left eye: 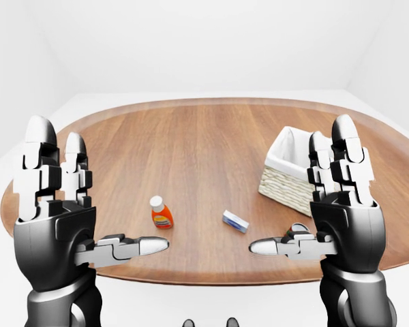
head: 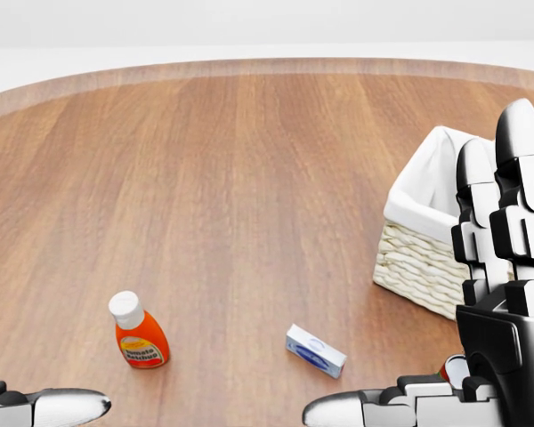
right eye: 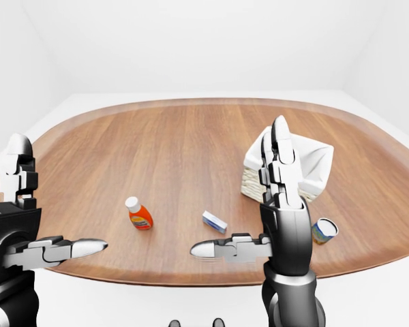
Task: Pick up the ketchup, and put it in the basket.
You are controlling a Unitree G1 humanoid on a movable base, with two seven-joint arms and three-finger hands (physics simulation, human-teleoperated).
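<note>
- The left hand (left eye: 61,204), black and silver with three fingers, is raised upright at the left of the left-eye view, palm turned inward.
- Its two upper fingers (left eye: 39,160) point straight up; its thumb (left eye: 126,248) sticks out sideways toward the middle.
- The right hand (left eye: 341,204) mirrors it at the right, fingers spread and upright, thumb pointing left.
- Both hands hold nothing.
- Dark forearms rise from the bottom edge.
</note>
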